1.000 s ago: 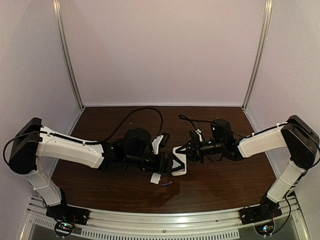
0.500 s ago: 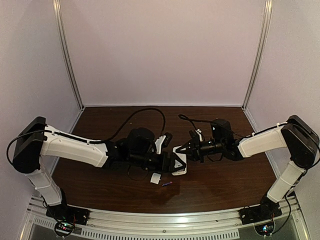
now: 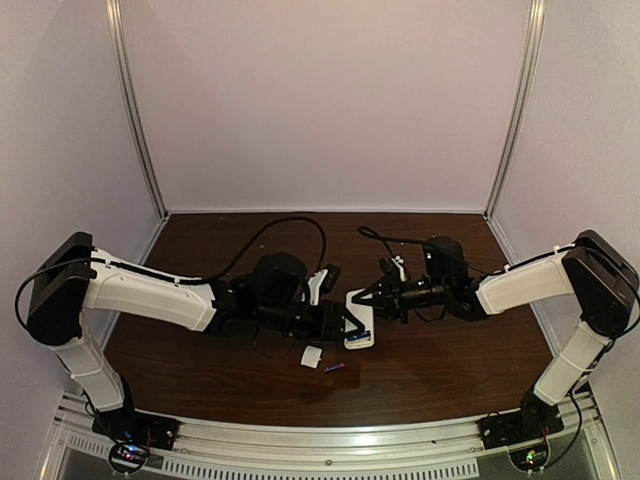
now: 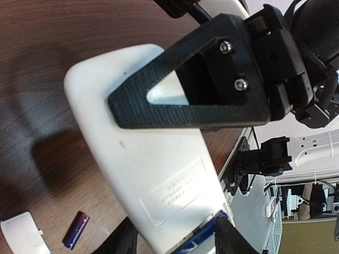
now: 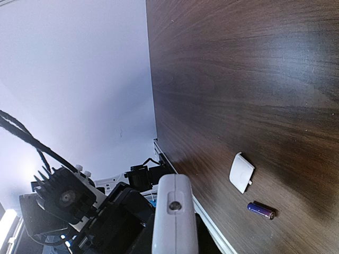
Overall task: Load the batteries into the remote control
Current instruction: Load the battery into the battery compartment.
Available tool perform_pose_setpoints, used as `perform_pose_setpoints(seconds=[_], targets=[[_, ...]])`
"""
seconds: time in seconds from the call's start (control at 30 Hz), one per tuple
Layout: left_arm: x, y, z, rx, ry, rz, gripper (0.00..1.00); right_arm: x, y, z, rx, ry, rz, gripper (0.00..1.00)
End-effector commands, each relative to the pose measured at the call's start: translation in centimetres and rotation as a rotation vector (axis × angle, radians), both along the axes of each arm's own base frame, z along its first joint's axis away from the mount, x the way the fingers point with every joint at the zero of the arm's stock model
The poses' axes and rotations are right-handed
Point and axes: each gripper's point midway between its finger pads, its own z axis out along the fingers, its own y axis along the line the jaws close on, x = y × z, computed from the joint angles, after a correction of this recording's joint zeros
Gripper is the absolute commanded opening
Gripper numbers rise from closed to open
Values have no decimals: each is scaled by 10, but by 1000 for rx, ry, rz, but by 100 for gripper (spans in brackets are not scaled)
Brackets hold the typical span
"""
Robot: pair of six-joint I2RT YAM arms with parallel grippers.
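Grip on the remote control [image 3: 360, 326] is split between my 2 arms near the middle of the table [image 3: 450, 370]. It lies plain white back up, and the shadow under it in the left wrist view makes me think it is held off the wood. The right gripper [image 3: 364, 298] is clenched on the far end, with 1 black finger [image 4: 196, 90] lying flat across the back. The left gripper [image 4: 177, 239] has a finger on either side of the near end. I cannot tell whether they are pressing the casing or standing just clear of it. Between them, at the very edge of that view, a blue battery [image 4: 204, 244] shows at the remote's near end. I cannot say whether it is seated.

What matters for my next move is the loose battery [image 3: 335, 368]. It lies on the table on the near side of the remote, toward the arm bases, just beside the white cover piece [image 3: 312, 357] and not touching it. From above, its long axis runs roughly left to right, across the remote's own near-to-far axis. The left arm is nearer to it, so I would fetch it with that arm while the right arm holds the remote.
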Motion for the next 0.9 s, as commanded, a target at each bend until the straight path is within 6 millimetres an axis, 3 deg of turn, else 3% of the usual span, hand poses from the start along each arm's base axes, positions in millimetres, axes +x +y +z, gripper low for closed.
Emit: perform_pose_setpoints(seconds=[0.0,0.17,0.27,0.87], targets=[[-1,-9,13,-66,-42,-22,49,1,4,19,43,-33,-5,0],[-3,-11,22,-97,-67,-44,69,1,3,15,33,-30,-10,0],[-6,-13,33,-135,-90,-64,74,1,3,12,24,-27,-11,0],[4,-16,7,9,-48,-38,67,3,4,19,18,-51,-12,0]])
